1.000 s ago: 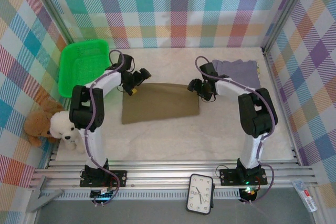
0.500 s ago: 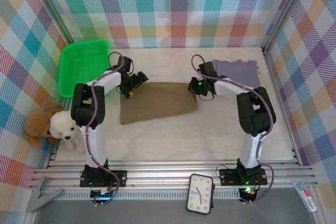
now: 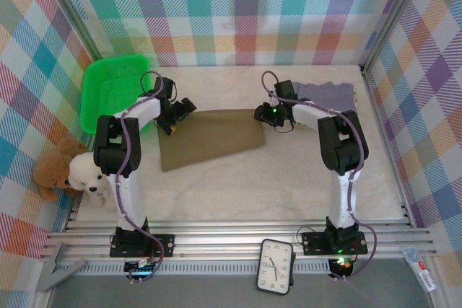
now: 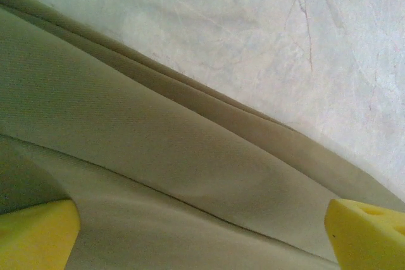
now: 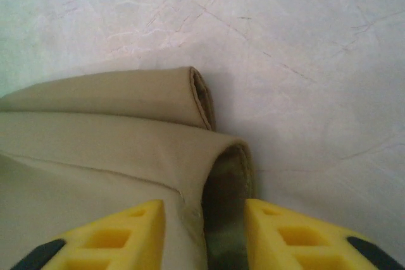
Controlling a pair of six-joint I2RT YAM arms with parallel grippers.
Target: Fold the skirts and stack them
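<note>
The olive-khaki skirt point(image 3: 209, 138) lies folded flat on the marble worktop point(image 3: 289, 178), between the two arms. The left tool point(image 3: 174, 122) sits over its far left corner, spread wide (the left wrist view has its yellow pads point(image 4: 35, 235) at opposite edges, above layered khaki folds). The right tool point(image 3: 271, 115) is at the far right corner, its gap narrow, with a rolled hem lying between the fingers point(image 5: 120, 235); whether it pinches the cloth I cannot tell. A folded grey-lavender skirt point(image 3: 328, 95) rests just beyond, toward the right wall, and a green basket point(image 3: 108, 91) stands far left
</note>
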